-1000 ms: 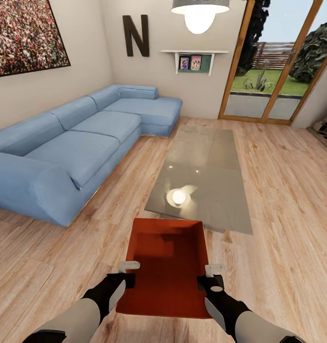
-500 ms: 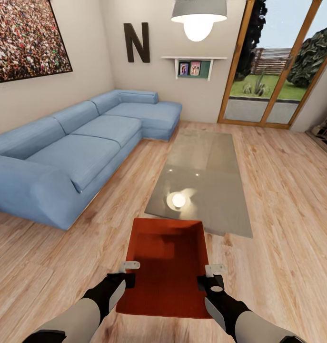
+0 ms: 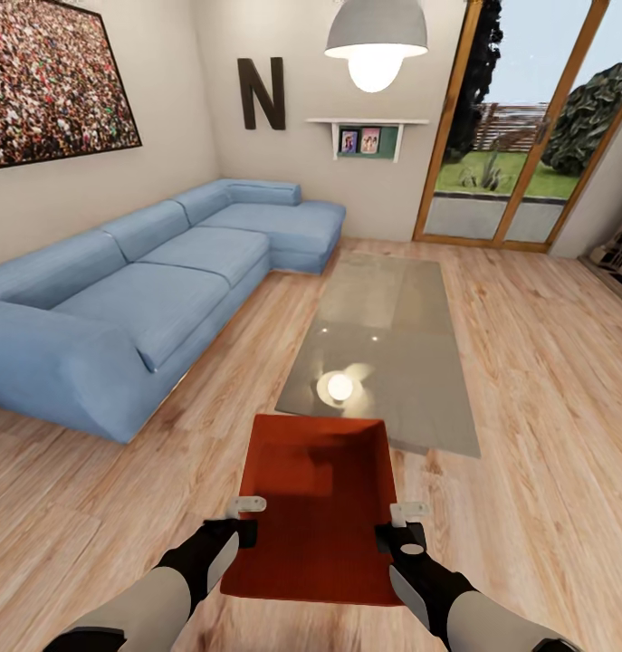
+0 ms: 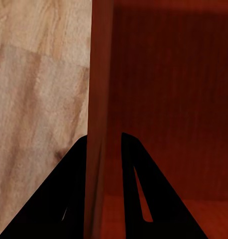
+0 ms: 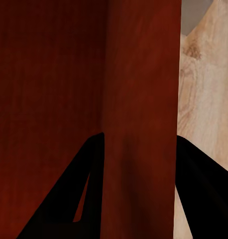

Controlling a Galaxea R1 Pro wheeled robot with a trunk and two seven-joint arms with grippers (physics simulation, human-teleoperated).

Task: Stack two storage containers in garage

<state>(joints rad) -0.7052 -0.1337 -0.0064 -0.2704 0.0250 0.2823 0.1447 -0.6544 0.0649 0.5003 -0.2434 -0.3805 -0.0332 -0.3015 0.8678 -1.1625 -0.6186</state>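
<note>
Left end effector (image 3: 246,511) is clamped on the left wall of the orange-red storage container (image 3: 318,507); the left wrist view shows that wall (image 4: 100,124) running between its two dark fingers (image 4: 74,194), one outside and one inside the bin. Right end effector (image 3: 404,522) grips the opposite wall the same way, its fingers (image 5: 91,189) straddling the thick red side (image 5: 141,114). So both are grasping the one container, held level in front of the trunk above the light wood-plank floor (image 3: 546,435), its far edge near the near end of the glass coffee table (image 3: 387,335). A blue sectional sofa (image 3: 148,299) lies off to the left and a big letter N (image 3: 263,92) hangs on the far wall.

Judging by this, the carry step is under way: one bin is lifted in the living room and must go to the garage. The next move calls for turning the base away from the coffee table and driving out, with both grips firm and both arms level so the bin neither twists nor slips. I cannot tell where the second container is.
</note>
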